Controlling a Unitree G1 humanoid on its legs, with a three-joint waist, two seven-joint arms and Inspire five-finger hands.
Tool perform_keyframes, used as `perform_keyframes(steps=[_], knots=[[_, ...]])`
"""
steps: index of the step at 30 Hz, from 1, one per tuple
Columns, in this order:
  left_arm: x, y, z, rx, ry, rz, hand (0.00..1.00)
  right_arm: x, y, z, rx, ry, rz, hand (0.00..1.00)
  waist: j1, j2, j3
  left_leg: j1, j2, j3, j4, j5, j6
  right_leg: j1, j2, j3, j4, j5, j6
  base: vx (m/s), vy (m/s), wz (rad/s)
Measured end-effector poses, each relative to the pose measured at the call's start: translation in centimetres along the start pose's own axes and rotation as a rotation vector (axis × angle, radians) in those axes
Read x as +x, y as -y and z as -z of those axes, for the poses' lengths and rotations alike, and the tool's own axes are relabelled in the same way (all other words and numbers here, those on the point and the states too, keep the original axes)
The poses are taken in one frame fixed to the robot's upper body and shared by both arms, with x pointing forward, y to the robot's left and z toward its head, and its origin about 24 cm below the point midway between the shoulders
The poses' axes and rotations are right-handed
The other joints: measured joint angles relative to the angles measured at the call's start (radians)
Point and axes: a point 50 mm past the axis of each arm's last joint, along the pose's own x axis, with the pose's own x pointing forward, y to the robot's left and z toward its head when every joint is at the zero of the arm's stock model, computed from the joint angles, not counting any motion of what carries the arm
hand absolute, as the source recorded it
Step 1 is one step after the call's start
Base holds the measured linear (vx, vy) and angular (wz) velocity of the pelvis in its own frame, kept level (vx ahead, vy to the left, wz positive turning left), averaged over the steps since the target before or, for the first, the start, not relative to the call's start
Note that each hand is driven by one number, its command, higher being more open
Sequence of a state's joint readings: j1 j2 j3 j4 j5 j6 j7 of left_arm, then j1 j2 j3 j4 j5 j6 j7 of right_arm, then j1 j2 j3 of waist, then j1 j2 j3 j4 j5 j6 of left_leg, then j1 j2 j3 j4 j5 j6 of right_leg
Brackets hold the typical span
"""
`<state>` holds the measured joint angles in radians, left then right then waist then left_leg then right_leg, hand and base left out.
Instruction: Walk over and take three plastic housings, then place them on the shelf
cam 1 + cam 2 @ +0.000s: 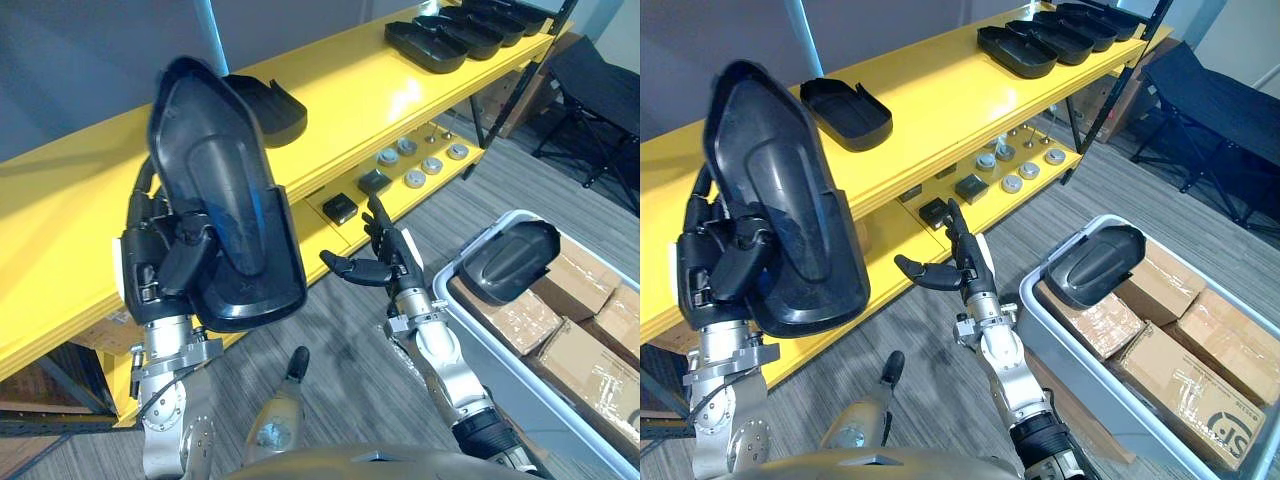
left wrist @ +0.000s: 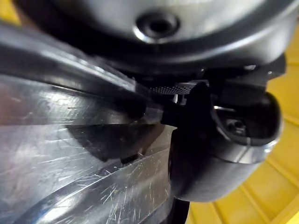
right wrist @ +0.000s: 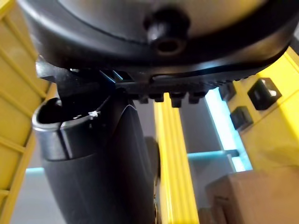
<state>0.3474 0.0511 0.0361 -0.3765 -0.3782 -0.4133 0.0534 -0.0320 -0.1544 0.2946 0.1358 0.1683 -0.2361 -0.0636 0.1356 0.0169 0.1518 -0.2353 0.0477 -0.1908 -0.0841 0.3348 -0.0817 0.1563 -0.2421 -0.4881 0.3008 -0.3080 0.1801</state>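
Observation:
My left hand (image 1: 160, 265) is shut on a large black plastic housing (image 1: 225, 200), held upright in front of the yellow shelf (image 1: 350, 95). Its scratched surface (image 2: 70, 154) lies against the hand's thumb (image 2: 219, 154). One housing (image 1: 270, 108) lies on the shelf top just behind it, and a row of several more (image 1: 460, 30) lies at the shelf's far end. Another housing (image 1: 510, 262) rests in the grey bin (image 1: 470, 310) at the right. My right hand (image 1: 385, 255) hangs open and empty between the shelf and the bin.
The lower shelf level holds small black blocks (image 1: 340, 208) and round metal parts (image 1: 425, 165). Cardboard boxes (image 1: 590, 350) fill the grey bin. A dark folding chair (image 1: 600, 90) stands at the far right. Grey wood-pattern floor (image 1: 340, 340) lies between shelf and bin.

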Motion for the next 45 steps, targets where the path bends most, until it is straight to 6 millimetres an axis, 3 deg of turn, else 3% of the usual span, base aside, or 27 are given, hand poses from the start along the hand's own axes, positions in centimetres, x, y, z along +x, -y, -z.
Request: perform_keyframes(steps=[6, 8, 9, 10, 11, 13, 14, 15, 16, 17, 18, 19, 20, 21, 23, 26, 28, 29, 30, 31, 32, 33, 35, 37, 41, 43, 45], knots=[[-0.3, -0.6, 0.6, 0.004, -0.032, -0.061, 0.0, -0.7, 1.2, 0.1, -0.041, 0.01, 0.004, 1.0, -0.011, 0.031, 0.049, -0.003, 0.016, 0.036, 0.001, -0.035, 0.016, -0.032, -0.005, 0.011, 0.074, -0.04, -0.006, -0.1, -0.024, 0.02], [-0.1, -0.6, 0.4, 0.006, -0.009, -0.067, 0.0, -0.5, 1.3, -0.6, -0.039, 0.048, 0.008, 1.0, -0.009, 0.01, 0.092, -0.063, 0.008, 0.112, 0.127, -0.127, 0.041, -0.038, -0.042, 0.012, 0.079, -0.04, -0.015, -0.06, 0.051, 0.16], [-0.1, -0.6, 0.2, 0.005, 0.004, -0.071, 0.0, -0.4, 1.3, -1.1, -0.039, 0.073, 0.006, 1.0, -0.005, 0.015, 0.112, -0.083, 0.007, 0.121, 0.214, -0.141, 0.046, -0.036, -0.047, 0.017, 0.088, -0.042, -0.014, -0.04, 0.106, -0.05], [-0.2, -0.9, 0.1, 0.011, 0.007, -0.09, 0.0, -0.3, 1.0, -1.7, -0.026, 0.115, 0.008, 1.0, 0.002, 0.026, 0.138, -0.12, 0.003, 0.137, 0.367, -0.202, 0.024, -0.026, -0.053, 0.027, 0.114, -0.058, -0.001, -0.01, 0.064, -0.15], [-0.3, -1.0, 0.1, 0.015, 0.007, -0.098, 0.0, -0.3, 0.8, -2.0, -0.018, 0.127, 0.008, 1.0, 0.002, 0.022, 0.142, -0.131, -0.004, 0.143, 0.409, -0.229, 0.027, -0.022, -0.06, 0.029, 0.122, -0.065, 0.006, 0.06, 0.111, -0.17], [-0.3, -1.3, 0.0, 0.025, 0.011, -0.111, 0.0, -0.1, 0.2, -3.1, 0.01, 0.195, 0.02, 1.0, 0.019, 0.018, 0.151, -0.192, -0.004, 0.178, 0.617, -0.366, 0.057, 0.006, -0.082, 0.046, 0.124, -0.081, 0.024, 0.15, 0.157, -0.24], [-0.4, -1.4, -0.1, 0.027, 0.011, -0.114, 0.0, -0.1, 0.1, -3.3, 0.02, 0.206, 0.028, 1.0, 0.025, 0.014, 0.151, -0.198, -0.006, 0.187, 0.655, -0.399, 0.058, 0.015, -0.089, 0.05, 0.123, -0.086, 0.023, 0.14, 0.157, -0.24], [-0.4, -1.5, -0.1, 0.031, 0.01, -0.116, 0.0, -0.1, 0.0, -3.4, 0.032, 0.215, 0.038, 1.0, 0.029, 0.008, 0.151, -0.203, -0.009, 0.195, 0.688, -0.432, 0.058, 0.03, -0.094, 0.055, 0.114, -0.089, 0.017, 0.24, 0.233, -0.1], [-0.6, -1.9, -0.2, 0.044, 0.004, -0.12, 0.0, -0.1, -0.4, -3.6, 0.055, 0.223, 0.059, 1.0, 0.03, -0.022, 0.138, -0.208, -0.033, 0.217, 0.726, -0.487, 0.075, 0.067, -0.106, 0.056, 0.07, -0.071, -0.008, 0.28, 0.216, 0.01], [-0.6, -1.9, -0.3, 0.043, 0.003, -0.12, 0.0, -0.2, -0.3, -3.8, 0.059, 0.231, 0.067, 1.0, 0.026, -0.022, 0.136, -0.209, -0.039, 0.216, 0.735, -0.502, 0.082, 0.066, -0.107, 0.062, 0.081, -0.049, -0.053, 0.45, 0.355, 0.16], [-0.7, -2.0, -0.4, 0.047, 0.005, -0.12, 0.0, -0.3, -0.2, -4.0, 0.064, 0.244, 0.078, 1.0, 0.026, -0.02, 0.133, -0.205, -0.047, 0.213, 0.734, -0.524, 0.103, -0.011, -0.127, 0.118, 0.214, 0.047, -0.115, 0.29, 0.214, 0.18], [-0.7, -2.0, -0.5, 0.05, 0.006, -0.118, 0.0, -0.4, -0.2, -4.0, 0.065, 0.245, 0.081, 1.0, 0.026, -0.02, 0.132, -0.202, -0.05, 0.211, 0.729, -0.527, 0.107, -0.029, -0.131, 0.127, 0.241, 0.065, -0.127, 0.4, 0.359, 0.26], [-0.7, -2.1, -0.8, 0.06, 0.015, -0.109, 0.0, -0.6, 0.0, -3.9, 0.069, 0.243, 0.094, 1.0, 0.02, -0.034, 0.125, -0.185, -0.07, 0.203, 0.695, -0.533, 0.121, -0.097, -0.146, 0.177, 0.347, 0.153, -0.16, 0.27, 0.188, 0.37], [-0.4, -2.0, -1.1, 0.06, 0.031, -0.11, 0.0, -0.7, 0.0, -3.7, 0.077, 0.238, 0.106, 1.0, 0.016, -0.04, 0.124, -0.151, -0.087, 0.175, 0.65, -0.523, 0.146, -0.159, -0.12, 0.248, 0.458, 0.151, -0.128, 0.35, 0.192, 0.47], [-0.4, -2.2, -1.2, 0.057, 0.04, -0.144, 0.0, -0.8, 0.1, -3.6, 0.067, 0.232, 0.095, 1.0, -0.009, -0.028, 0.126, -0.063, -0.109, 0.133, 0.565, -0.506, 0.156, -0.214, -0.043, 0.276, 0.536, 0.064, -0.14, 0.38, 0.041, 0.62], [0.1, -1.9, -1.3, 0.044, 0.059, -0.145, 0.0, -1.0, 0.6, -4.5, 0.009, 0.275, 0.088, 1.0, -0.043, -0.001, 0.11, 0.052, -0.115, 0.054, 0.462, -0.487, 0.149, -0.294, 0.094, 0.277, 0.429, 0.005, -0.188, 0.38, 0.0, 0.87], [1.4, -0.2, -1.1, -0.018, 0.092, -0.094, 0.0, -1.5, 1.7, -7.8, -0.029, 0.438, 0.11, 1.0, -0.072, 0.009, 0.099, 0.095, -0.137, -0.054, 0.443, -0.489, 0.142, -0.382, 0.178, 0.415, 0.255, 0.015, -0.171, 0.37, -0.076, 1.42], [1.5, 0.0, -1.1, -0.024, 0.093, -0.09, 0.0, -1.5, 1.8, -8.2, -0.032, 0.459, 0.113, 1.0, -0.074, 0.009, 0.099, 0.1, -0.141, -0.064, 0.443, -0.49, 0.139, -0.389, 0.179, 0.429, 0.241, 0.019, -0.165, 0.33, -0.146, 1.39], [1.7, 0.4, -0.9, -0.039, 0.09, -0.081, 0.0, -1.7, 2.1, -9.7, -0.042, 0.54, 0.118, 1.0, -0.085, 0.002, 0.093, 0.118, -0.154, -0.098, 0.447, -0.503, 0.118, -0.403, 0.181, 0.48, 0.169, 0.052, -0.127, 0.35, -0.204, 1.16], [1.5, 0.2, -0.8, -0.029, 0.078, -0.083, 0.0, -2.0, 2.1, -11.1, -0.037, 0.619, 0.117, 1.0, -0.084, -0.038, 0.069, 0.137, -0.183, -0.111, 0.455, -0.524, 0.086, -0.396, 0.145, 0.491, 0.047, 0.226, -0.148, 0.42, -0.262, 1.21], [1.5, 0.0, -0.8, -0.02, 0.073, -0.088, 0.0, -2.1, 2.0, -11.6, -0.036, 0.649, 0.112, 1.0, -0.084, -0.059, 0.055, 0.14, -0.196, -0.109, 0.462, -0.539, 0.071, -0.394, 0.119, 0.494, 0.02, 0.281, -0.118, 0.28, -0.223, 0.87], [1.3, 0.0, -0.5, -0.023, 0.06, -0.102, 0.0, -2.1, 2.1, -12.1, -0.044, 0.678, 0.106, 1.0, -0.083, -0.046, 0.043, 0.139, -0.184, -0.113, 0.477, -0.56, 0.064, -0.371, 0.125, 0.477, 0.016, 0.262, -0.112, 0.26, -0.211, 0.62], [0.8, -0.3, -0.1, -0.025, 0.027, -0.141, 0.0, -1.8, 2.5, -13.6, -0.045, 0.749, 0.075, 1.0, -0.063, -0.004, 0.016, 0.142, -0.106, -0.09, 0.468, -0.581, 0.053, -0.306, 0.177, 0.416, -0.079, 0.281, -0.135, 0.25, -0.214, 0.45], [0.5, -0.5, 0.0, -0.021, 0.016, -0.157, 0.0, -1.9, 2.9, -14.0, -0.052, 0.766, 0.084, 1.0, -0.049, 0.002, -0.003, 0.149, -0.077, -0.09, 0.43, -0.578, 0.05, -0.29, 0.197, 0.385, -0.114, 0.288, -0.146, 0.17, -0.17, 0.28], [-0.3, -1.1, 0.1, -0.022, -0.003, -0.204, 0.0, -2.1, 3.0, -13.6, -0.046, 0.747, 0.083, 1.0, -0.03, 0.007, -0.006, 0.174, -0.07, -0.094, 0.385, -0.56, 0.046, -0.256, 0.2, 0.375, -0.149, 0.292, -0.152, 0.09, -0.036, 0.14], [-0.4, -1.0, 0.2, -0.023, -0.012, -0.199, 0.0, -2.4, 3.1, -13.2, -0.039, 0.728, 0.096, 1.0, -0.037, 0.005, -0.01, 0.166, -0.073, -0.087, 0.366, -0.539, 0.044, -0.239, 0.184, 0.335, -0.168, 0.292, -0.152, 0.02, 0.049, 0.67], [-0.2, -0.5, 0.3, -0.035, -0.011, -0.165, 0.0, -3.0, 3.8, -12.4, -0.04, 0.694, 0.154, 1.0, -0.076, 0.001, -0.012, 0.135, -0.055, 0.015, 0.323, -0.511, 0.058, -0.216, 0.147, 0.235, -0.184, 0.291, -0.153, -0.03, 0.06, 1.42]])
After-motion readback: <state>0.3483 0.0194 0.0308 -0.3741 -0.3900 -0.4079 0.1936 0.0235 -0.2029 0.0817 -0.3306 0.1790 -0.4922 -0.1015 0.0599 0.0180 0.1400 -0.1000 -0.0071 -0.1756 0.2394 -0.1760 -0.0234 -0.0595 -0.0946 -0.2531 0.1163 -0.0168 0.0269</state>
